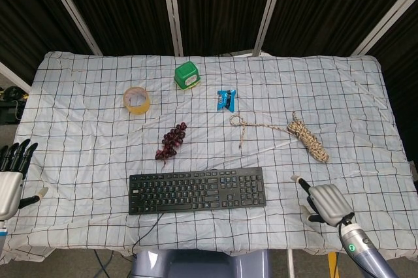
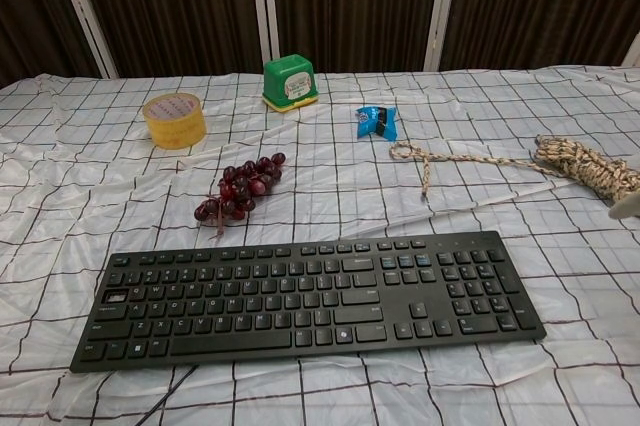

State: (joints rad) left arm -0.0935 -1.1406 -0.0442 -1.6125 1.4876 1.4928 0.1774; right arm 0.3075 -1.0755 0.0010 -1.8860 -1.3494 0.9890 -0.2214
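Right hand by the keyboard

The right hand [image 1: 324, 203] has its fingers curled, holding nothing, near the keyboard [image 1: 197, 190] at the surface's front edge; left hand [image 1: 12, 177] open. Go slowly.

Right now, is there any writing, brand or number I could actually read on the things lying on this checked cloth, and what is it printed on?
Only letters on the keyboard's keys can be read.
Black keyboard: key legends show as pale marks, many of them readable letters, such as Q, W and E.
Green box with a white label: print blurred.
Small blue packet: dark panel, lettering too small.
Yellow tape roll: faint marks, unreadable.
Red grapes and coiled rope: no writing.
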